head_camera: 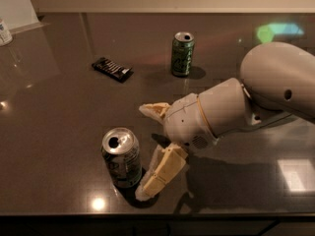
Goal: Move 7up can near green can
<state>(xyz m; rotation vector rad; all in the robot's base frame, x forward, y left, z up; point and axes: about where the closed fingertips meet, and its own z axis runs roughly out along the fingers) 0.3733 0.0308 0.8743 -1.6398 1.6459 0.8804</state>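
Note:
The 7up can (121, 157), dark grey with an open silver top, stands upright near the table's front edge. The green can (182, 53), dark green with a silver top, stands upright far back, right of centre. My gripper (147, 149) comes in from the right and is open. One fingertip (150, 108) points left above the 7up can's level; the other finger (160, 173) lies right beside the can's right side. The can is just left of the gap between them, not held.
A black snack bar (112, 69) lies at the back left. A white container (5, 31) stands at the far left edge. My arm's bulky white housing (275, 82) fills the right side. The dark table's front edge (157, 214) is close below the 7up can.

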